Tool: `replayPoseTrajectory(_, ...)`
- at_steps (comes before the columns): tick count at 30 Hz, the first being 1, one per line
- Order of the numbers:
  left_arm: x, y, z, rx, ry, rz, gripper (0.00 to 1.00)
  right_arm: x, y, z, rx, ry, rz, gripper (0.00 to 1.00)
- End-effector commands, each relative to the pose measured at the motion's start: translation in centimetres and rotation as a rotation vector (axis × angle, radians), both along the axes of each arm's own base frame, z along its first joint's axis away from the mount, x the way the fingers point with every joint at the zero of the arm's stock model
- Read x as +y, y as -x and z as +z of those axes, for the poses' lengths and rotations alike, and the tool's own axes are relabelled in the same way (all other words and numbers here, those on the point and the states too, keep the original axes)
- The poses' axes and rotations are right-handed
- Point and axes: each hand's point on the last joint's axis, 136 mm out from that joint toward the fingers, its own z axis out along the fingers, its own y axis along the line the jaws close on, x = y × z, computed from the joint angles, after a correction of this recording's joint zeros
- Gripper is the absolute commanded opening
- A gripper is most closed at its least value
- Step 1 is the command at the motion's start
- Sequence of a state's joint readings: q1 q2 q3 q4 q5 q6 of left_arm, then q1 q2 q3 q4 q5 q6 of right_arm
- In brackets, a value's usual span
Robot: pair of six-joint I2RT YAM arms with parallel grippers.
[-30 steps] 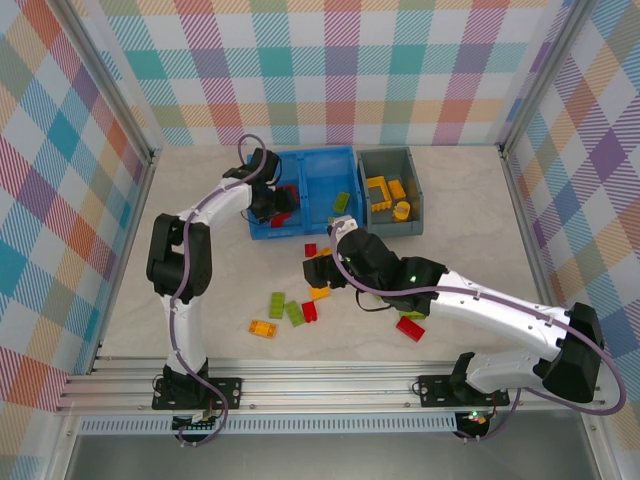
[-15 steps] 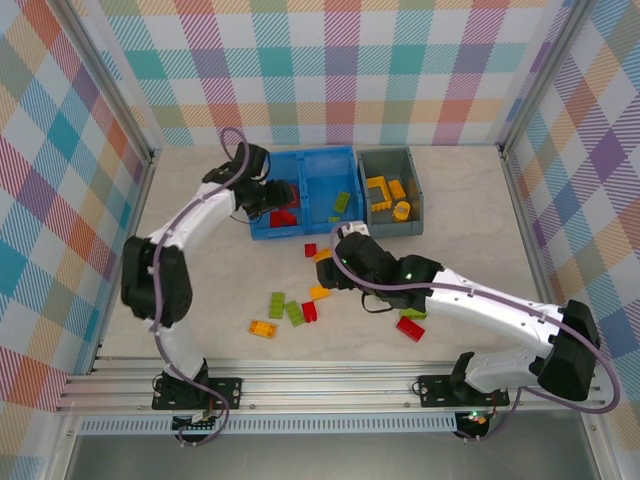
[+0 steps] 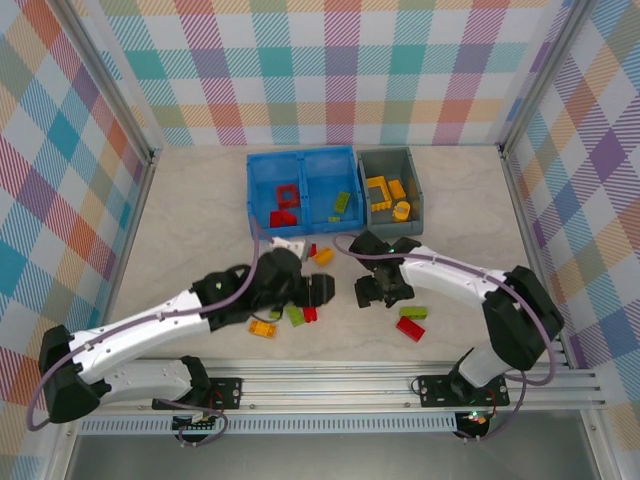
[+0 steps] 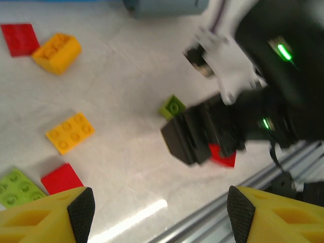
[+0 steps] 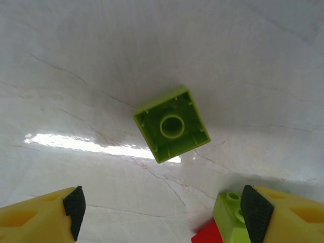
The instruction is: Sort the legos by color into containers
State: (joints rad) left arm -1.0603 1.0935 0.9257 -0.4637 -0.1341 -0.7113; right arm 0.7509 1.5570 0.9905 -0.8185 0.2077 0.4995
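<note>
The overhead view was bright and evenly lit from above. The pale desk point(image 3: 200, 200) was sharp from edge to edge, with only short, soft shadows under the arms and beside the blue bin point(image 3: 300, 152).

The left wrist view was motion-blurred throughout. The orange-yellow brick point(image 4: 56, 52) was smeared, and a white streak of glare lay on the desk near the bottom.

The right wrist view was crisper, with the upturned lime green brick point(image 5: 172, 124) in focus. A white band of glare ran to its lower edge, the desk above was dimmer and greyer, and the fingers point(image 5: 35, 217) of the right hand point(image 5: 164, 215) were soft.
</note>
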Motion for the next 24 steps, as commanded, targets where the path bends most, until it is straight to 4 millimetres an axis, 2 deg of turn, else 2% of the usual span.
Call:
replayPoseTrajectory(1,-0.3,0.7,0.7,-0.095,0.039,0.086,0.72,-0.4,-1.0,0.1,0.032,0.031,0.024,0.81)
replayPoseTrajectory(4,-1.2,2.4,0.1,-0.107,0.044,0.063,0.71,-0.5,-1.9,-0.7,0.042,0.038,0.035,0.76)
replayPoseTrajectory(7,-2.0,3.4,-0.1,-0.118,0.035,0.047,0.71,0.1,-2.4,-1.3,0.061,0.01,0.047,0.66)
replayPoseTrajectory(13,-2.7,3.8,-0.1,-0.119,0.029,0.035,0.71,0.0,-3.0,-2.3,0.085,-0.007,0.03,0.54)
replayPoseTrajectory(18,-2.3,3.6,0.1,-0.13,0.023,0.046,0.7,0.1,-3.2,-2.6,0.085,-0.016,0.029,0.47)
replayPoseTrajectory(21,-1.6,3.4,0.3,-0.14,0.019,0.073,0.7,0.2,-3.5,-2.5,0.072,-0.018,0.028,0.38)
replayPoseTrajectory(23,-0.8,3.0,1.1,-0.162,0.019,0.101,0.7,0.3,-3.8,-1.6,0.038,-0.028,0.026,0.32)
replayPoseTrajectory(24,-0.4,2.9,1.7,-0.175,0.018,0.113,0.7,0.6,-4.1,-0.5,0.003,-0.036,0.033,0.31)
